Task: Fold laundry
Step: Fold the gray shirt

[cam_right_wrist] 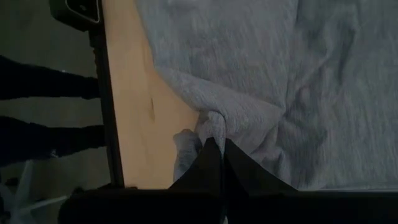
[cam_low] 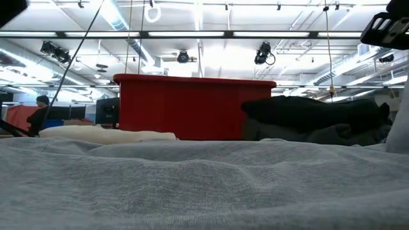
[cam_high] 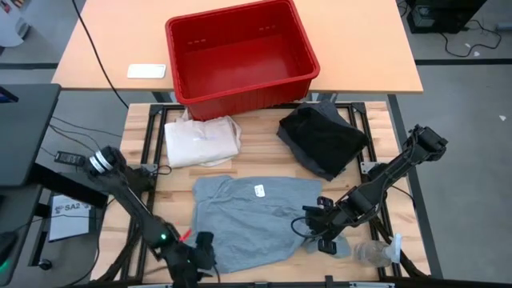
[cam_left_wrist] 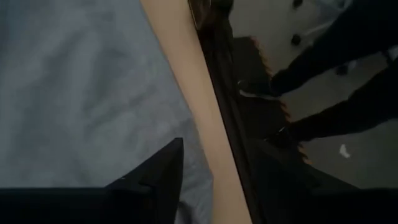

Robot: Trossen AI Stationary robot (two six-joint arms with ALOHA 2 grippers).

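Pinching a bunched fold of the light grey T-shirt [cam_right_wrist: 249,93], the right gripper [cam_right_wrist: 214,146] has its two dark fingers pressed together on the cloth, at about four o'clock on the table [cam_high: 256,168] in the high view. The fabric gathers into a small knot at the fingertips and spreads away from them toward the table's middle, with a strip of bare wood just beside the pinch.

The left gripper [cam_high: 202,250] sits at about seven o'clock, at the near edge of the table, over the shirt's lower left corner. Its wrist view shows one dark finger [cam_left_wrist: 163,171] above the grey cloth, with the wooden edge and the dark frame running past it; whether its jaws are wide or narrow I cannot tell, but they hold no cloth.

The T-shirt lies flat between the two grippers, filling the near half of the table, a small white label [cam_high: 260,190] showing near its collar. At about two o'clock a black garment [cam_high: 320,132] lies crumpled on a dark grey one [cam_high: 334,166]. At about ten o'clock rests the cream tote bag [cam_high: 200,142], folded. At twelve o'clock, beyond these, stands the red bin [cam_high: 240,56] on a second tabletop. A person's dark-clad legs [cam_right_wrist: 43,112] show on the floor beside the table.
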